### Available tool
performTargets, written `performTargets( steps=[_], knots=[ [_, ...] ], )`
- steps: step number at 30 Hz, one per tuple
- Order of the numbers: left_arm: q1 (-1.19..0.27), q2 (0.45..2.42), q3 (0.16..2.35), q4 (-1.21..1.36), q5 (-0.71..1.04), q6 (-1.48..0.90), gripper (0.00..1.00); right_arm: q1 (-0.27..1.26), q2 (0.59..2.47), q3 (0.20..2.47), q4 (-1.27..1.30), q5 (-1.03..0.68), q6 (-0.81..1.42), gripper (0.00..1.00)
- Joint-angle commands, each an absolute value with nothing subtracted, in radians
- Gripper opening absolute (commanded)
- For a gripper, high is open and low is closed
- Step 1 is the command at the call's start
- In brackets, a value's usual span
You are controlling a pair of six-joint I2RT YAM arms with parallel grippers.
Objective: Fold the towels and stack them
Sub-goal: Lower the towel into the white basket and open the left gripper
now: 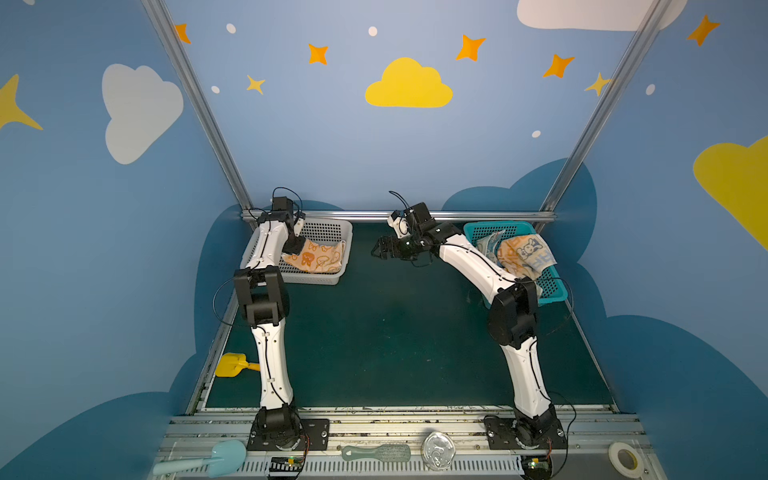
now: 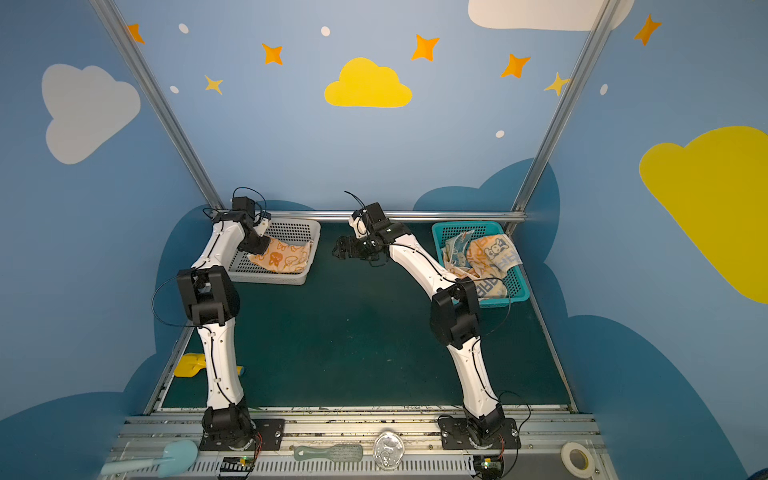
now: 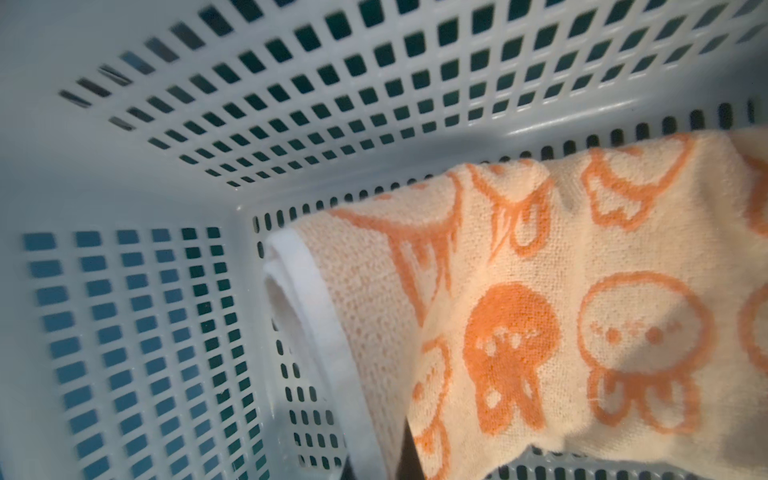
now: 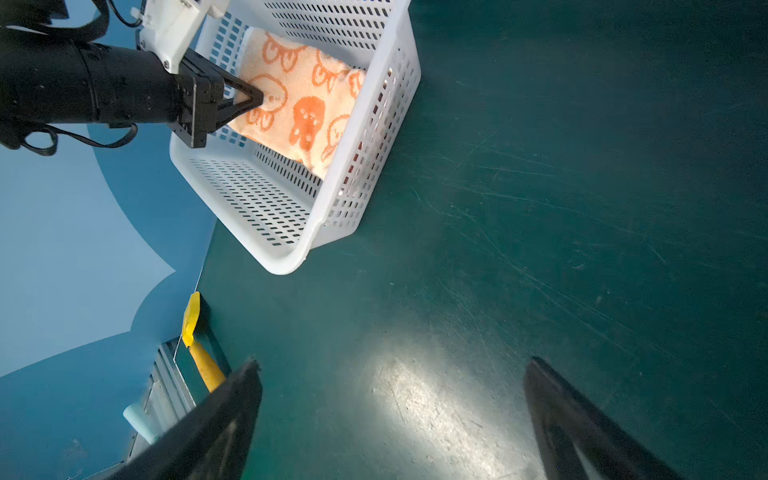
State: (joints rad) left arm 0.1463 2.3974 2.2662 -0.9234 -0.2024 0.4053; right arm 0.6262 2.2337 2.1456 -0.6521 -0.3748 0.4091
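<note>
The left gripper [image 4: 254, 98] reaches down into the white perforated basket [image 1: 316, 279] at the far left of the green table [image 1: 395, 332]. Its jaws are drawn together to a point on the orange-cream bunny towel [image 4: 307, 108]. They appear to pinch a bit of the cloth near one end, though the right wrist view is too small to show whether fabric really sits between the tips. The towel lies inside that basket and looks folded, with a white hem doubled under along one side in the left wrist view [image 3: 540, 291]. Its long axis runs away from the jaws toward the basket wall that faces the middle of the table. The right gripper [image 1: 380, 248] hangs over bare table between the two baskets, jaws spread wide and holding nothing. It points toward the white basket and away from the teal basket [image 1: 552, 286] on its own side. In that teal basket lie the other two cloths, crumpled together: the orange-blue "RABBIT" towel [image 1: 523, 253] on top and the blue-cream bunny towel [image 1: 488, 245] just beside it, partly hidden by the right arm. Judging from this, the right arm is much the nearer to them. To get its jaws over them it would have to swing back, since they lie behind its present heading.
</note>
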Motion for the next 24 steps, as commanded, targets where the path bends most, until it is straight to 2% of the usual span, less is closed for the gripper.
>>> performTargets(
  steps=[1,7,10,14,15,24],
  knots=[
    [0.17,2.424,2.272,-0.917,-0.186,0.419,0.03,0.632,2.243,2.172,-0.665,-0.373,0.394,0.98],
    [0.189,2.464,2.279,-0.917,-0.209,0.393,0.04,0.63,2.233,2.172,-0.684,-0.367,0.382,0.98],
    [0.189,2.473,2.282,-0.904,-0.236,0.373,0.25,0.632,2.23,2.172,-0.688,-0.367,0.381,0.98],
    [0.187,2.48,2.325,-0.909,-0.258,0.333,0.95,0.63,2.223,2.171,-0.701,-0.358,0.381,0.98],
    [0.187,2.481,2.335,-0.915,-0.259,0.323,1.0,0.631,2.22,2.171,-0.704,-0.352,0.378,0.98],
    [0.134,2.392,2.372,-0.916,-0.328,0.27,1.0,0.632,2.199,2.166,-0.746,-0.329,0.399,0.98]
  ],
)
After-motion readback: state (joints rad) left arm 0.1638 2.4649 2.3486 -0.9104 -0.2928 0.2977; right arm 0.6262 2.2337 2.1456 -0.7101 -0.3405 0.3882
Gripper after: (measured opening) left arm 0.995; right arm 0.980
